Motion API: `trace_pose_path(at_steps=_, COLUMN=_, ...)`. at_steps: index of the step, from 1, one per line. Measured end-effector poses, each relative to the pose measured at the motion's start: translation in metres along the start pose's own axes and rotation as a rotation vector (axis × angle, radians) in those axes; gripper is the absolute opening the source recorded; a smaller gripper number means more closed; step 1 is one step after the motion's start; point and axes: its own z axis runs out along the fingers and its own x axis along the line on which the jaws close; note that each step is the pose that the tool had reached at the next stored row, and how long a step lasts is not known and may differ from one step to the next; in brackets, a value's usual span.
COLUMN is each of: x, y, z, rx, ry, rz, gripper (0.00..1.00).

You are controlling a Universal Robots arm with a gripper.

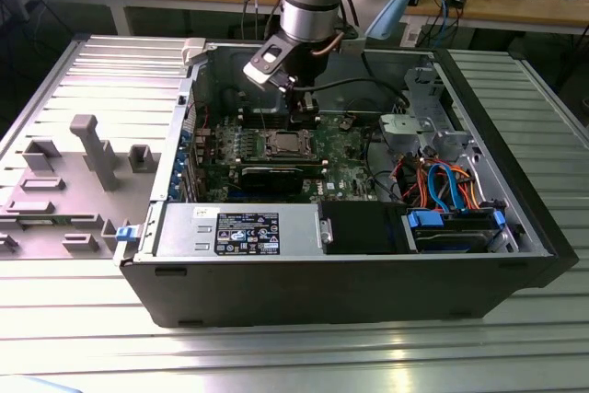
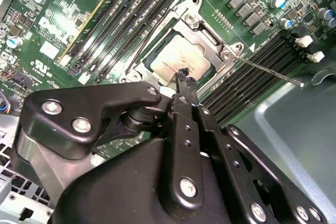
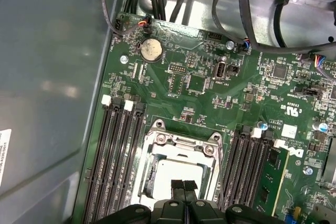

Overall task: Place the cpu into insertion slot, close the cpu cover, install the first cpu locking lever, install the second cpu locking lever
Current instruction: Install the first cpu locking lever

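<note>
Cpu (image 2: 181, 61) sat in its slot (image 2: 134, 73) under the cover (image 2: 202, 35), the gripper (image 2: 184, 78) hung just above with fingers (image 3: 177, 188) closed on nothing, and one thin lever (image 2: 268, 72) looked loose, so locking it seemed the job in hand.

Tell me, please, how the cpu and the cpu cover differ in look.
The cpu is a solid plate; the cpu cover is an open frame with a square window. The cpu is smaller, showing through that window; the cpu cover spans wider. Both are square, silver metal, lying flat.
</note>
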Motion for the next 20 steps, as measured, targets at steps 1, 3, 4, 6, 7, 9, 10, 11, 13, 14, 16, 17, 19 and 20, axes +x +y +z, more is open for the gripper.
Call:
trace_pose_path(at_steps=1, x=0.0, y=0.0, z=0.0, rx=0.0, ry=-0.0002, rz=-0.004, gripper=0.11)
trace_pose_path(at_steps=3, x=0.0, y=0.0, z=0.0, rx=-0.0003, ry=-0.0017, rz=-0.037, gripper=0.11)
trace_pose_path(at_steps=4, x=0.0, y=0.0, z=0.0, rx=-0.0004, ry=-0.0025, rz=-0.055, gripper=0.11)
trace_pose_path(at_steps=6, x=0.0, y=0.0, z=0.0, rx=-0.0005, ry=-0.0037, rz=-0.08, gripper=0.11)
trace_pose_path(at_steps=7, x=0.0, y=0.0, z=0.0, rx=-0.0005, ry=-0.0037, rz=-0.082, gripper=0.11)
trace_pose_path(at_steps=9, x=0.0, y=0.0, z=0.0, rx=-0.0006, ry=-0.0041, rz=-0.091, gripper=0.11)
trace_pose_path(at_steps=10, x=0.0, y=0.0, z=0.0, rx=-0.0006, ry=-0.0043, rz=-0.095, gripper=0.11)
trace_pose_path(at_steps=11, x=0.0, y=0.0, z=0.0, rx=-0.0006, ry=-0.0045, rz=-0.098, gripper=0.11)
trace_pose_path(at_steps=13, x=0.0, y=0.0, z=0.0, rx=-0.0007, ry=-0.0047, rz=-0.103, gripper=0.11)
trace_pose_path(at_steps=14, x=0.0, y=0.0, z=0.0, rx=-0.0007, ry=-0.0048, rz=-0.106, gripper=0.11)
trace_pose_path(at_steps=16, x=0.0, y=0.0, z=0.0, rx=-0.0007, ry=-0.0053, rz=-0.116, gripper=0.11)
trace_pose_path(at_steps=17, x=0.0, y=0.0, z=0.0, rx=-0.0008, ry=-0.0055, rz=-0.122, gripper=0.11)
trace_pose_path(at_steps=19, x=0.0, y=0.0, z=0.0, rx=-0.0008, ry=-0.0059, rz=-0.13, gripper=0.11)
trace_pose_path(at_steps=20, x=0.0, y=0.0, z=0.0, rx=-0.0008, ry=-0.006, rz=-0.133, gripper=0.11)
